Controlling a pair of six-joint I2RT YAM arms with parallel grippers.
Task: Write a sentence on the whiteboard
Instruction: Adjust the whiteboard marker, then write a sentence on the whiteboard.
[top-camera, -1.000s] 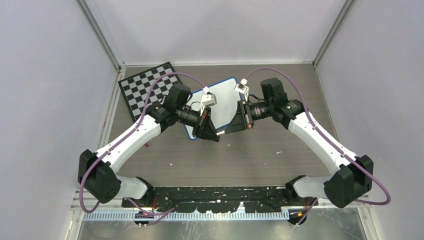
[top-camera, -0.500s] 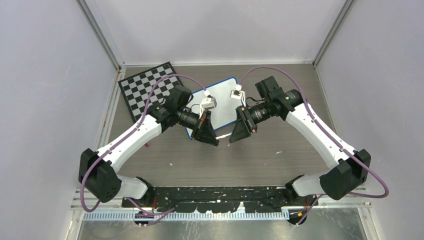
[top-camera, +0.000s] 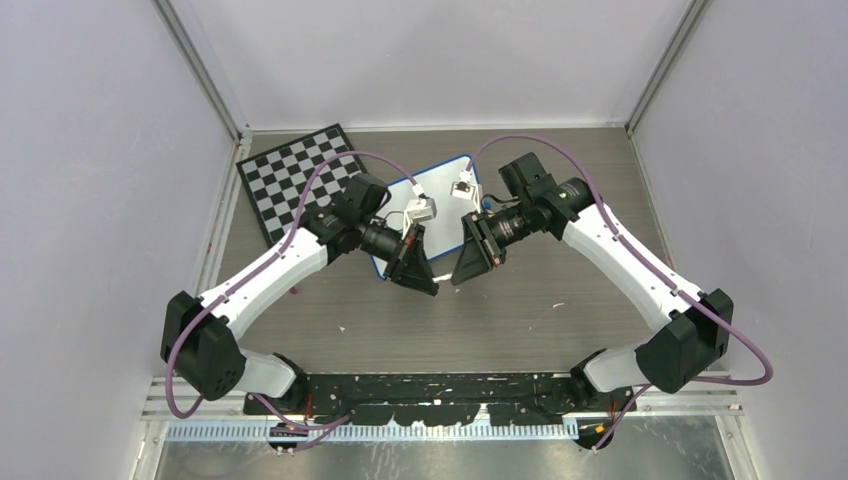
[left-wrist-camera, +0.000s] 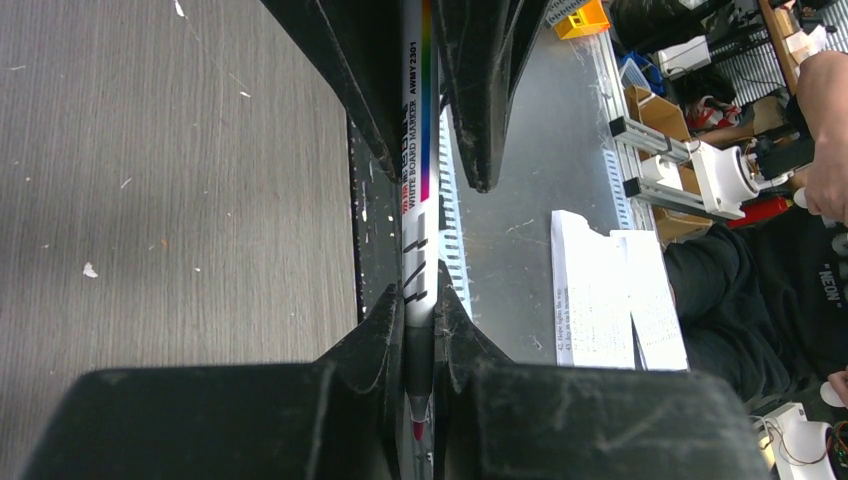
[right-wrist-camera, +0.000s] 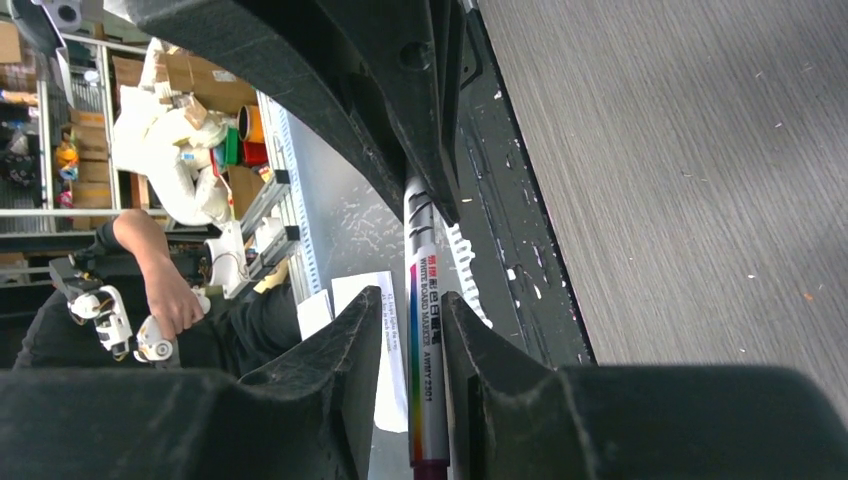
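The whiteboard (top-camera: 445, 185), white with a thin blue frame, lies at the table's middle back, partly under both wrists. No sentence shows on its visible part. The two grippers meet tip to tip in front of it, above the wood table. My left gripper (top-camera: 432, 288) (left-wrist-camera: 412, 295) is shut on a white board marker (left-wrist-camera: 415, 200) just behind its bare red tip. My right gripper (top-camera: 458, 280) (right-wrist-camera: 412, 295) straddles the marker's (right-wrist-camera: 425, 380) rainbow-striped barrel. Its jaws are open, with a gap showing on one side.
A black-and-white chessboard (top-camera: 300, 180) lies at the back left, touching the whiteboard's corner. Grey cage walls close in the left, right and back. A black rail (top-camera: 440, 390) runs along the near edge. Beyond it lie paper sheets (left-wrist-camera: 600, 290) and a person's arm (right-wrist-camera: 150, 260).
My right wrist has turned slightly, and its jaws now stand round the marker's barrel. The left gripper has dipped slightly, still holding the marker.
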